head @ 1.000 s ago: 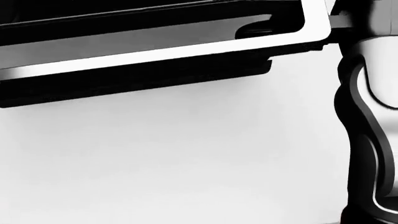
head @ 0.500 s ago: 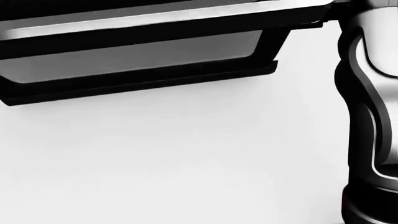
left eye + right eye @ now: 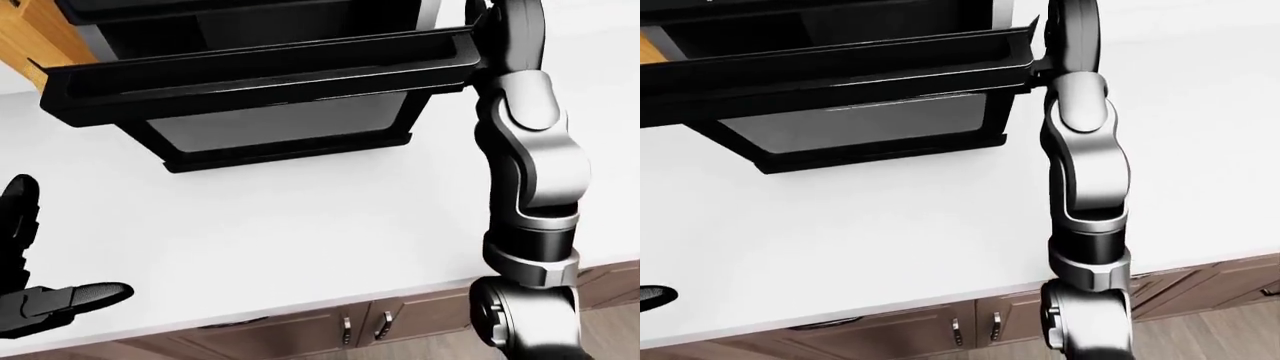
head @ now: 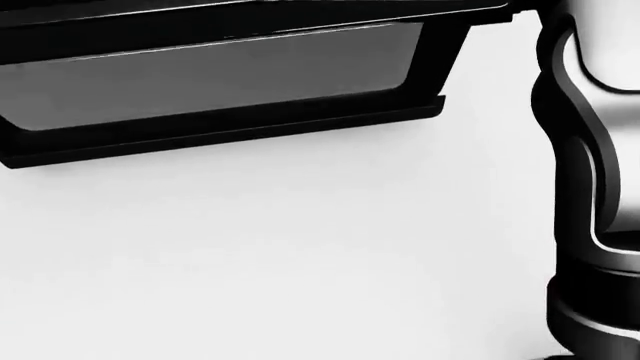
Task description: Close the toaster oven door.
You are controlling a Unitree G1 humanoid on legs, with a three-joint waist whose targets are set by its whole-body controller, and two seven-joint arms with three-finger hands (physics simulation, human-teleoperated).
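The black toaster oven (image 3: 250, 15) stands on the white counter at the top of the left-eye view. Its door (image 3: 280, 124), with a grey glass pane, is partly open and tilts out over the counter. The long black handle bar (image 3: 250, 71) runs across above the pane. My right arm (image 3: 530, 150) reaches up along the right side, and my right hand (image 3: 487, 19) is at the right end of the handle bar; its fingers are hidden at the view's top edge. My left hand (image 3: 35, 300) is low at the left, fingers spread, empty, away from the oven.
The white counter (image 3: 300, 225) spreads below the oven. A wooden object (image 3: 30, 41) stands at the oven's left. Brown cabinet doors with handles (image 3: 350, 330) run under the counter's edge, with floor (image 3: 1220, 334) at the bottom right.
In the head view the door has swung up: its bright frame edge has left the top of the picture and the glass pane now shows. My right arm has risen with it.
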